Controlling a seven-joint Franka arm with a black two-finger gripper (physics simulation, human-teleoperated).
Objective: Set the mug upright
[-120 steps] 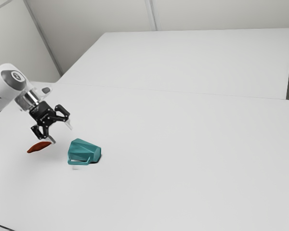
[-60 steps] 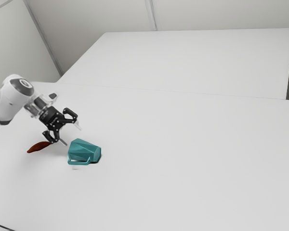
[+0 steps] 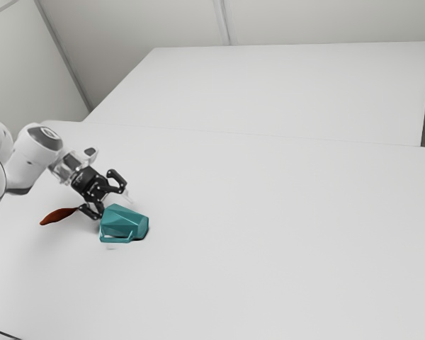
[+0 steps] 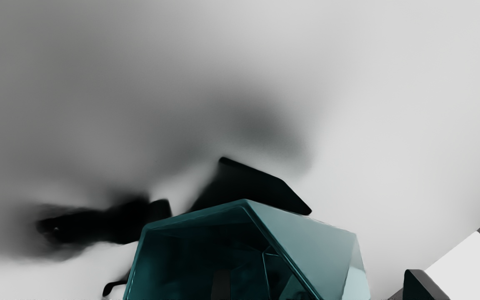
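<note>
On the counter point(image 3: 283, 219) a teal mug point(image 3: 125, 224) lies sideways, the open end effector point(image 3: 115, 203) seemingly lining up to pinch its rim, then right it.

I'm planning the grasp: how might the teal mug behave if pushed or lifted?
The mug lies on its side, but its flat facets would probably make it slide or rock rather than roll. The handle jutting from its side would likely check a roll. Its glossy walls look stiff, so it should keep its shape but might slip.
</note>
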